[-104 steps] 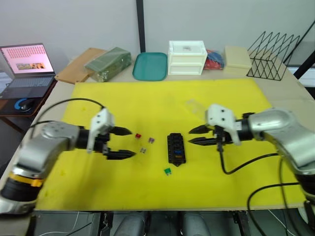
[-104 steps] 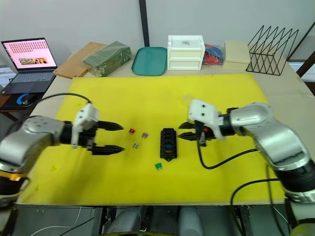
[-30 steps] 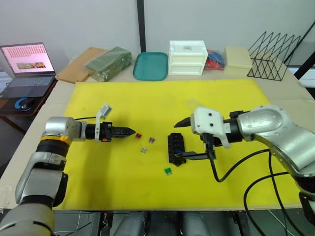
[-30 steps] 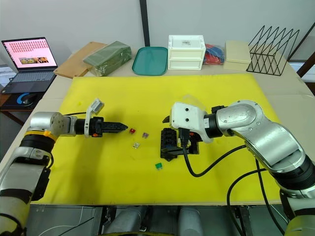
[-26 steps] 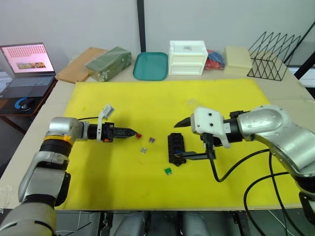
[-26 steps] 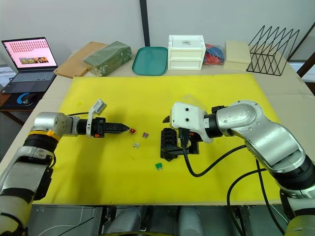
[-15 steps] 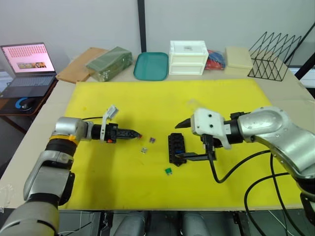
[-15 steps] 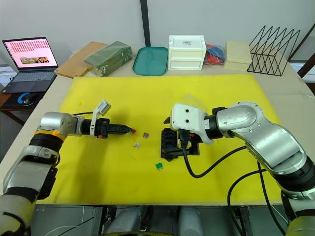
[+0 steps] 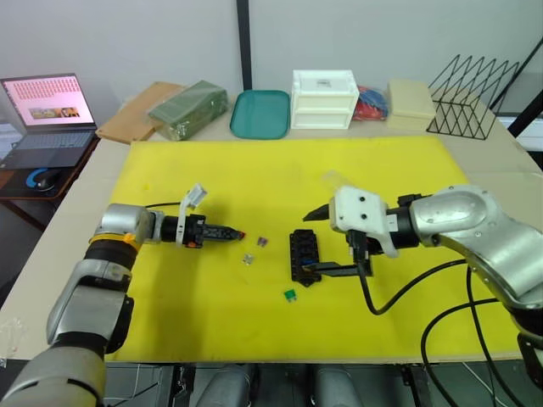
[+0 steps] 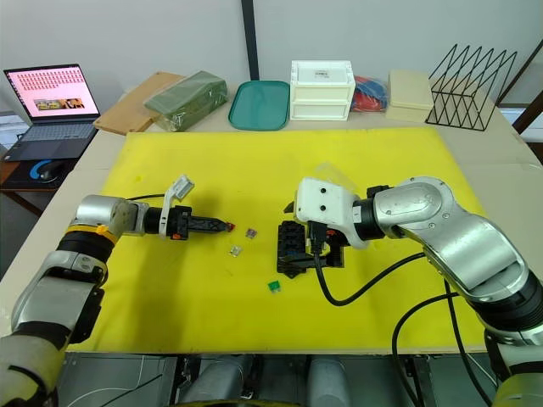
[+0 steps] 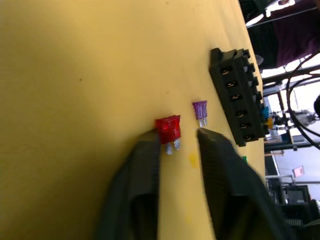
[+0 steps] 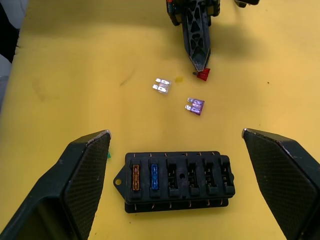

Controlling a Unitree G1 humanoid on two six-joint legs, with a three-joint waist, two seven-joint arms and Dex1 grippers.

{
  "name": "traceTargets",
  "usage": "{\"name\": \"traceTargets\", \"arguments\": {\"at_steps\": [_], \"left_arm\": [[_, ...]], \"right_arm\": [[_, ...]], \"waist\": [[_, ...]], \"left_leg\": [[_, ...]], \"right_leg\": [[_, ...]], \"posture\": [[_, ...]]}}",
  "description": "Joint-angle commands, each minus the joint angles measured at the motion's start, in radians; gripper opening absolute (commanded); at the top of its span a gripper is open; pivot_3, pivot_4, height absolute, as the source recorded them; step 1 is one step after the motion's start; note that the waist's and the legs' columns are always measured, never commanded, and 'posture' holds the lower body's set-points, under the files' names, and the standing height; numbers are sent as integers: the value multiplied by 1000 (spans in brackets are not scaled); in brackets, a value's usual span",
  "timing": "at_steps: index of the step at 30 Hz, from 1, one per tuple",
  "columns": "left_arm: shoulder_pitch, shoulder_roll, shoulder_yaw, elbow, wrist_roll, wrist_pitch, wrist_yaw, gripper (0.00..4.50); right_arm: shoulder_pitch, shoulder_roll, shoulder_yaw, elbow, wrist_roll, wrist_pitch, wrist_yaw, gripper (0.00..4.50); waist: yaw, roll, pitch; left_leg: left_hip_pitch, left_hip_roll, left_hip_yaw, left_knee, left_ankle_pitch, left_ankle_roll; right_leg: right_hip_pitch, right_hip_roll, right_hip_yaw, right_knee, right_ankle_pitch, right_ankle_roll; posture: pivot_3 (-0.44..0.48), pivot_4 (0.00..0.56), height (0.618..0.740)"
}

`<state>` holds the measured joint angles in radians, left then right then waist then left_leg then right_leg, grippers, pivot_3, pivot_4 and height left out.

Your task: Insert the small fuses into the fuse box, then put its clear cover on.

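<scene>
The left gripper point(image 11: 177, 145), arm stretched low, brackets the red fuse point(image 11: 168, 130) with slightly parted fingers; the right gripper point(image 12: 175, 145) gapes wide, empty, over the fuse box point(image 12: 177, 181).

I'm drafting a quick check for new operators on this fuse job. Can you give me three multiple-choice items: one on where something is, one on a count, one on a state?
1. Where is the red fuse?
A. In the fuse box
B. On the yellow mat, between the left gripper's fingertips
C. In the green tray

2. How many fuses sit in the fuse box?
A. None
B. Two
C. Six

3. How does the right gripper stand?
A. Open wide at the fuse box
B. Shut on a fuse
C. Shut on the fuse box

Answers:
1 B: the red fuse lies on the yellow mat between the left gripper tips.
2 B: the fuse box holds an orange fuse and a blue fuse; its other slots are empty.
3 A: the right gripper has its fingers spread far apart, holding nothing.
</scene>
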<state>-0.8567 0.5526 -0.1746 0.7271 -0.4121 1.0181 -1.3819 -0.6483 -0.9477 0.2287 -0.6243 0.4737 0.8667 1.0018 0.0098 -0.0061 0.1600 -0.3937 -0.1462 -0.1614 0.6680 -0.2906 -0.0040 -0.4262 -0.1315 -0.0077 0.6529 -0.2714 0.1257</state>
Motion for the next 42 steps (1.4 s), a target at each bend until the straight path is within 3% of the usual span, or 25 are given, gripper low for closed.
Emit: {"name": "traceTargets", "arguments": {"at_steps": [1, 10, 18, 21, 27, 30, 36, 42], "left_arm": [[21, -5, -11, 6, 22, -10, -1, 20], [40, 19, 38, -48, 4, -81, -23, 20], [165, 26, 192, -480, -151, -186, -35, 20], [241, 13, 204, -701, -191, -240, -14, 20], [304, -20, 175, -856, -193, -322, 49, 20], [304, -32, 165, -885, -200, -342, 76, 0], [303, -31, 142, -904, -209, -372, 88, 0], [295, -31, 139, -905, -217, -375, 90, 0]], "right_arm": [[-7, 4, -14, -26, -8, -14, -8, 4500], [-5, -1, -19, -30, -3, -9, -6, 4500], [-80, 62, -107, 15, 158, 176, -39, 4500], [-155, 131, -172, 67, 291, 353, -79, 4500], [-257, 233, -237, 130, 424, 561, -171, 4500], [-273, 247, -236, 136, 441, 591, -204, 3928], [-285, 270, -217, 138, 447, 607, -263, 1949], [-278, 262, -195, 134, 445, 601, -285, 1949]], "waist": [[0, 0, 0], [-2, 0, 0], [-6, 0, 0], [-11, 0, 0], [-19, 0, 0], [-19, 0, 0], [-22, 0, 0], [-22, 0, 0]], "left_leg": [[0, 0, 0, 0, 0, 0], [0, 0, 0, 0, 0, 0], [-1, 0, 0, 0, 0, 0], [-1, 0, 0, 0, 0, 0], [-1, 1, 0, 0, 0, 0], [-1, 1, 0, 0, 0, 0], [-1, 1, 0, -1, 0, 0], [-1, 1, 0, -1, 0, 0]], "right_leg": [[0, 0, 0, 0, 0, 0], [0, 0, 0, 1, 0, 0], [-1, 0, 0, 1, 0, 0], [-1, -1, 0, 0, 0, 0], [0, -1, 0, 0, 0, 0], [0, -1, 0, 0, 0, 0], [-1, -1, 0, 0, 0, 0], [-1, -1, 0, 0, 0, 0]], "posture": [[0, 150, 740], [0, 150, 740], [0, 150, 740], [0, 150, 740], [0, 150, 740], [0, 150, 740], [0, 150, 740], [0, 150, 740]]}}
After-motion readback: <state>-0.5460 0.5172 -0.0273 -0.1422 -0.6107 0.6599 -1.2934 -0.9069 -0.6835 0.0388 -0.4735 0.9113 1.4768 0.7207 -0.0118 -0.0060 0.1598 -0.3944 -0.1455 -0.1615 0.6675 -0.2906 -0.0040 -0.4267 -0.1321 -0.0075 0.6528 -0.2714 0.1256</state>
